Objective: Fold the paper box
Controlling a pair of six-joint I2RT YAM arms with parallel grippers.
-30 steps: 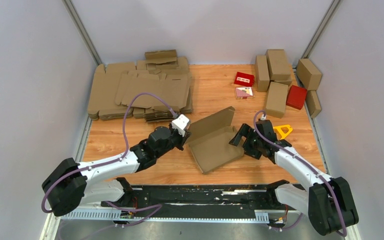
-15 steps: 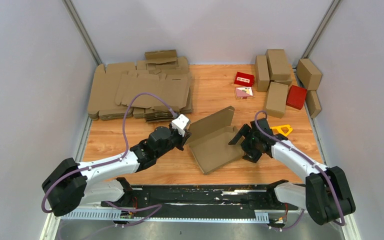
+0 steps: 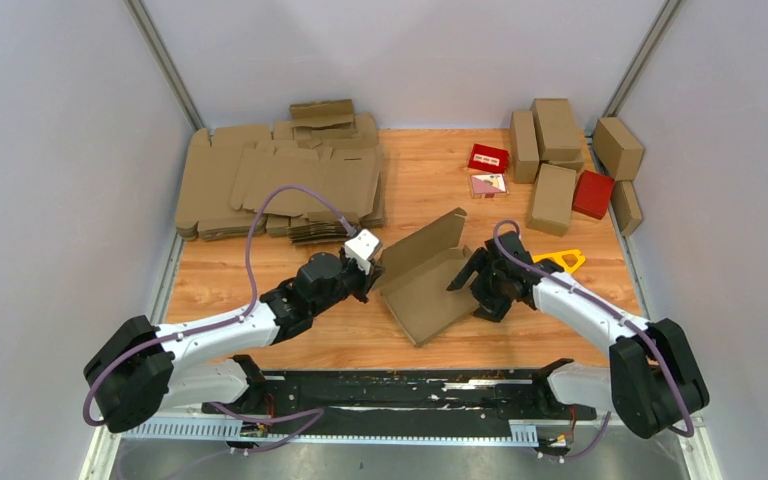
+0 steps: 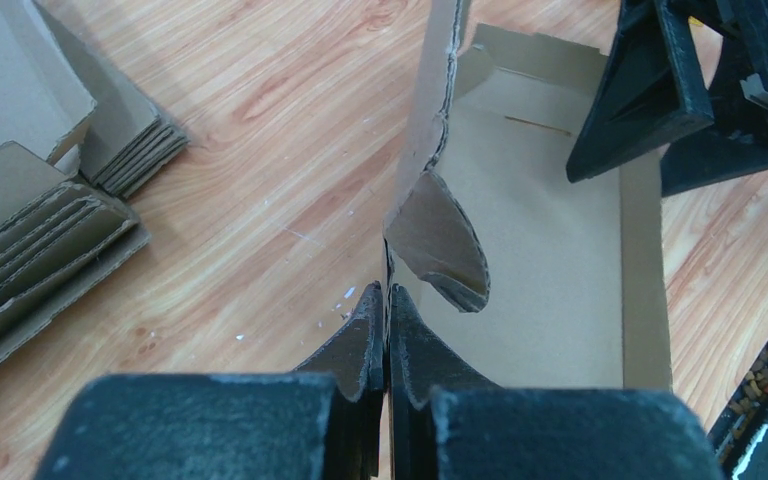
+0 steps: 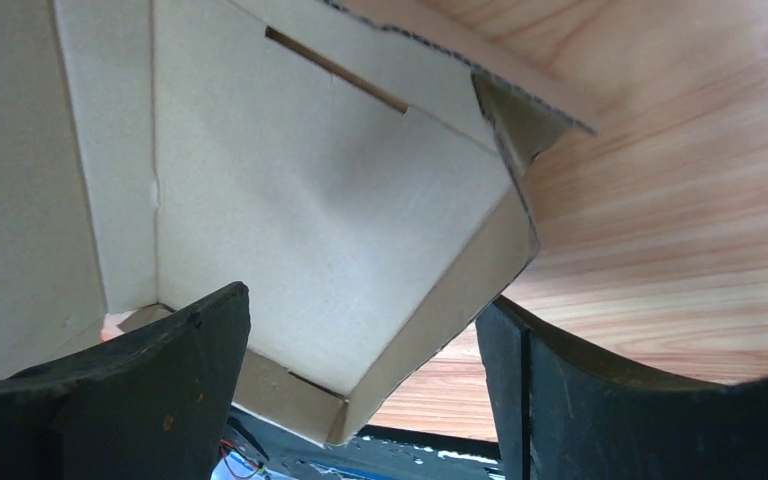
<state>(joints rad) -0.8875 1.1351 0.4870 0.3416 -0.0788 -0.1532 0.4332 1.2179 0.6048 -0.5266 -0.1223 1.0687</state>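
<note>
Pinches an upright flap of the paper box with the left tool, clear only from the left wrist; straddles a folded corner with the right tool spread.

Readable text: we find none.
Red box, back of the surface, right of centre: white marks, too small to read.

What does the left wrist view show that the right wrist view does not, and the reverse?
Left wrist only: the left gripper shut on an upright wall of the paper box, and the flat blanks stacked beside. Right wrist only: the box corner between the open fingers of the right gripper. Both: the box's inner floor and the wooden table.
</note>
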